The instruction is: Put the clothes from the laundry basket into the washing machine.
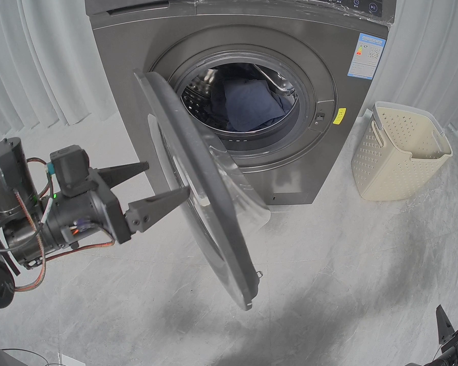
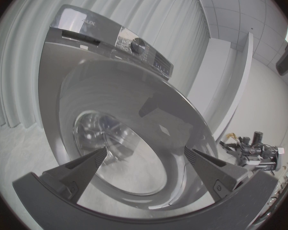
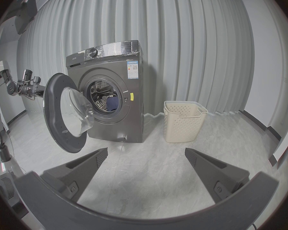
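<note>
Beside the open door [image 1: 180,128], left hand [image 1: 168,177] spreads wide, empty.

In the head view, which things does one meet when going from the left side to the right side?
left gripper, jaws open → washing machine door → laundry basket → right gripper

Pale grey pleated curtains [image 3: 188,42] hang full height across the far side and carry on round to the left. The floor [image 3: 169,176] is light grey with a cloudy, marbled pattern, smooth and faintly shiny. On the right a plain white wall [image 3: 265,58] meets it along a dark skirting strip [image 3: 257,122]. Overhead are white square ceiling panels [image 2: 243,13] — the light is even and cool
</note>
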